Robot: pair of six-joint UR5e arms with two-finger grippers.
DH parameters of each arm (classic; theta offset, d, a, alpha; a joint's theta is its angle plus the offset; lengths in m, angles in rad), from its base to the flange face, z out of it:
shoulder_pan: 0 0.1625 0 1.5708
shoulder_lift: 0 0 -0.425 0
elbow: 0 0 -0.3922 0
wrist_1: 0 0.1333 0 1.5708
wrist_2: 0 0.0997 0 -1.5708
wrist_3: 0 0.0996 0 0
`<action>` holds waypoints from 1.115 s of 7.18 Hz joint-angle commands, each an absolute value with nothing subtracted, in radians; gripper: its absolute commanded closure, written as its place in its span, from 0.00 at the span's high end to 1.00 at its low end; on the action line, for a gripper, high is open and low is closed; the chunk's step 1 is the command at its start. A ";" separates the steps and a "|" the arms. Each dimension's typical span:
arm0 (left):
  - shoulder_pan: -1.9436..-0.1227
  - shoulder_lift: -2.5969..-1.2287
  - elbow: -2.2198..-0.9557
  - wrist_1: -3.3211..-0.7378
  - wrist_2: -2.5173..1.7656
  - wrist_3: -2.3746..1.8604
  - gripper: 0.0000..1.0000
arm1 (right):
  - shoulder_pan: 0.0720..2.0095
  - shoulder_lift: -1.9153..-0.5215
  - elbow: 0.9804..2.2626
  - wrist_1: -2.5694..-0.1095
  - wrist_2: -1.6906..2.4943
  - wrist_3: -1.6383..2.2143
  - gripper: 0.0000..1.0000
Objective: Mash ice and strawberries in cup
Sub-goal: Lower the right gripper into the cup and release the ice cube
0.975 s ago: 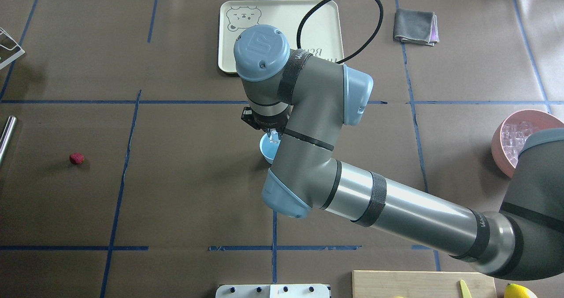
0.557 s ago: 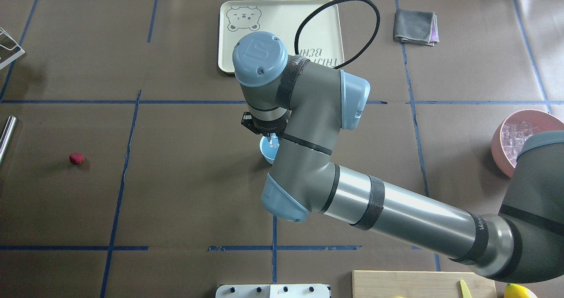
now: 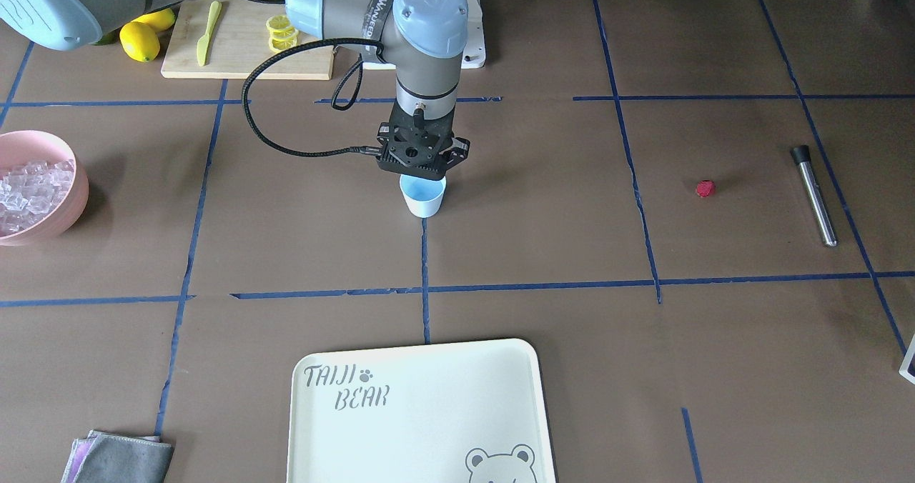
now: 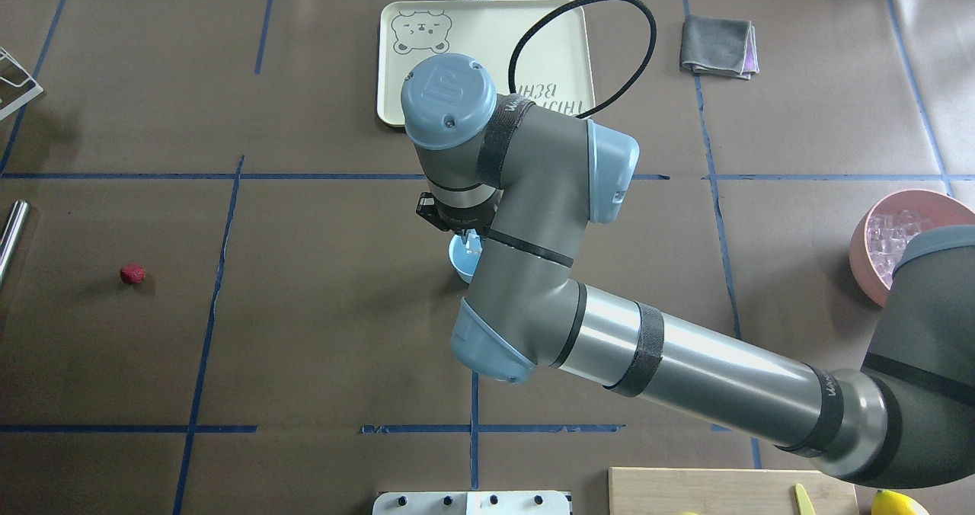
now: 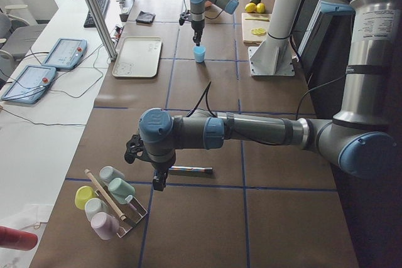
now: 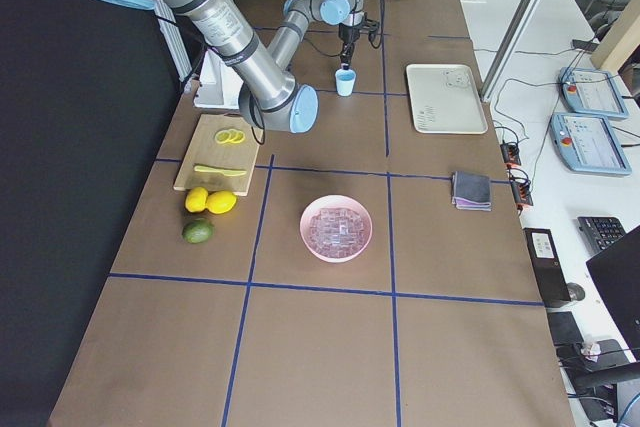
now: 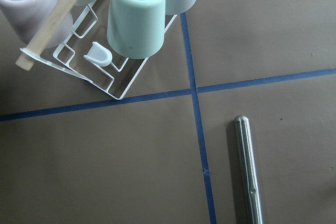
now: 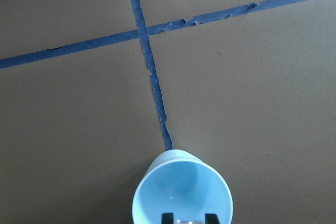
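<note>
Light-blue plastic cup point(image 3: 423, 198): one piece, upright, placed near the middle of the table point(image 3: 572, 254) at the end of a blue tape line.

Right gripper point(image 8: 189, 218): pointed straight down and held directly over the cup's mouth. The jaws are drawn in close on a single clear ice cube point(image 4: 474, 244), which is held above the cup's inside.

Ice point(image 6: 336, 228): a heap of clear cubes, kept in a pink bowl point(image 3: 71, 204) at the robot's right end of the table, well apart from the cup.

Strawberry point(image 3: 705, 188): one, red, laid alone on the brown covering on the robot's left side, well apart from the cup.

Metal rod point(image 3: 815, 196): black-tipped, laid flat near the strawberry, on the side away from the cup.

Left gripper point(image 5: 157, 183): seen only in the side view, hung low over the table just beside the rod; whether its jaws are open or closed cannot be told.

Wire rack point(image 7: 105, 72): white, loaded with upturned pastel cups, set near the left gripper.

Cream tray point(image 3: 429, 411): printed with a bear, set across the table from the robot.

Grey cloth point(image 3: 121, 460): folded, beside the tray.

Wooden board point(image 3: 243, 47): loaded with lemon slices point(image 3: 281, 33) and a yellow-green knife point(image 3: 206, 33); whole lemons point(image 3: 143, 36) are laid beside it.
</note>
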State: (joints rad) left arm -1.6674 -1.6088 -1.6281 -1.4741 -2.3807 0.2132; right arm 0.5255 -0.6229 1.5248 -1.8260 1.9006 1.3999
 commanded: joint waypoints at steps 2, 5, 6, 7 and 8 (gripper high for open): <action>-1.667 -1.611 -1.628 -1.474 -2.381 0.213 1.00 | 0.526 -0.623 1.526 -1.825 1.901 1.394 0.63; -1.667 -1.612 -1.629 -1.474 -2.381 0.213 1.00 | 0.526 -0.623 1.529 -1.818 1.887 1.393 0.99; -1.667 -1.612 -1.629 -1.474 -2.381 0.213 1.00 | 0.526 -0.623 1.531 -1.818 1.885 1.396 0.99; -1.667 -1.612 -1.629 -1.474 -2.381 0.212 1.00 | 0.526 -0.623 1.532 -1.818 1.884 1.397 0.99; -1.667 -1.614 -1.629 -1.474 -2.381 0.212 1.00 | 0.526 -0.623 1.534 -1.818 1.884 1.397 0.99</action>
State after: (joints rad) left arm -1.6674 -1.6127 -1.6291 -1.4741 -2.3807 0.2122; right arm 0.5261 -0.6228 1.5320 -1.8179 1.8849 1.3966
